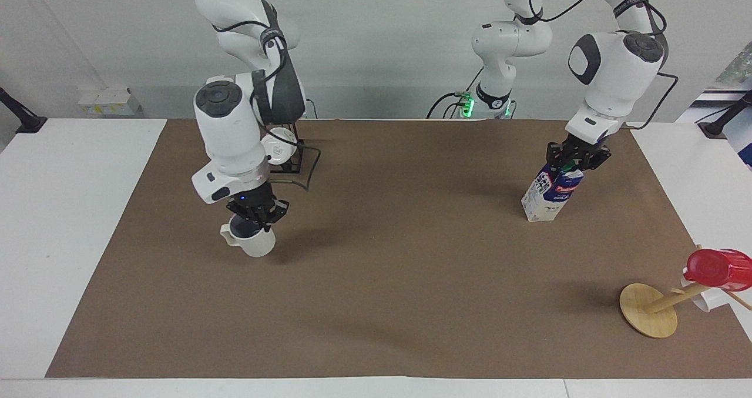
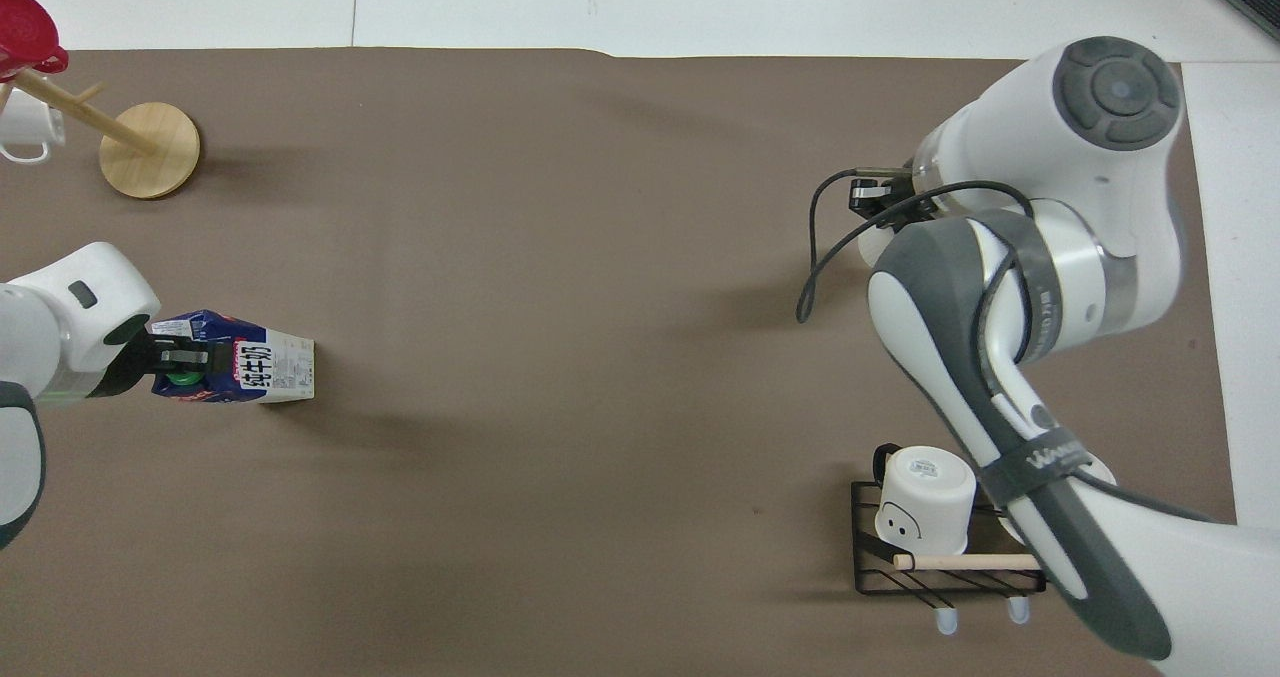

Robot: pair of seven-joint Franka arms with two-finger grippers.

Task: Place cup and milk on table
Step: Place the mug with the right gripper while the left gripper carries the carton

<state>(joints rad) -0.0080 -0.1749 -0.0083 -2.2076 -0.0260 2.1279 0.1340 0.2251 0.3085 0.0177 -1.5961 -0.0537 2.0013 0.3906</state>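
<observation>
The off-white cup (image 1: 254, 245) hangs in my right gripper (image 1: 257, 217), which is shut on its rim and holds it well above the brown paper (image 1: 411, 280) of the table (image 1: 70, 210), toward the right arm's end. In the overhead view the right arm covers all but a sliver of the cup (image 2: 872, 249). The blue and white milk (image 1: 549, 197) stands on the paper toward the left arm's end. My left gripper (image 1: 573, 161) is closing on its gable top. The milk (image 2: 268, 377) and the left gripper (image 2: 188, 359) also show in the overhead view.
A black wire rack (image 1: 294, 154) with glossy white mugs (image 2: 925, 497) stands near the robots at the right arm's end. A wooden mug tree (image 1: 649, 310) with a red cup (image 1: 719, 268) and a white mug (image 2: 25, 132) stands farther out at the left arm's end.
</observation>
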